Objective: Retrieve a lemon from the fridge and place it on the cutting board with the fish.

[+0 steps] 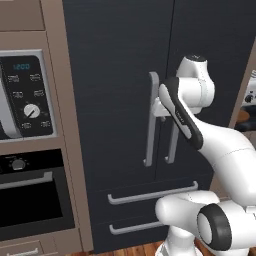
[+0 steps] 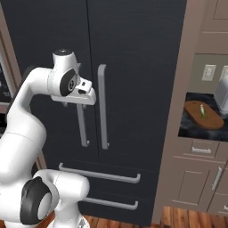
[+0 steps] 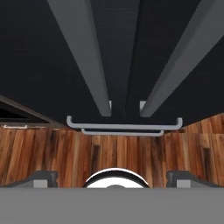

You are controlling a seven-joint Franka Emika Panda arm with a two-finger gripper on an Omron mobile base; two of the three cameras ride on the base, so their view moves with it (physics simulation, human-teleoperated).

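The fridge [image 1: 115, 75] [image 2: 133, 53] is a tall dark charcoal appliance with both doors shut, so the lemon is hidden. My gripper [image 1: 162, 116] [image 2: 75, 105] hangs open, pointing down, right in front of the gap between the two door handles and holds nothing. In the hand view the gripper [image 3: 113, 177] has its fingertips [image 3: 43, 177] far apart, and the two door handles [image 3: 92, 65] run down toward the drawer handles [image 3: 124, 125]. The reddish-brown cutting board [image 2: 209, 119] lies on the counter at the right, with the slender fish [image 2: 202, 110] on it.
A brown-framed microwave [image 1: 25, 95] and oven [image 1: 30, 195] column stands left of the fridge. Two drawer handles [image 1: 150, 192] cross the fridge's lower part. Right of it is a dark counter [image 2: 189, 129] over brown cabinets [image 2: 200, 178], with a grey appliance [image 2: 221, 95]. Wooden floor [image 3: 52, 153] lies below.
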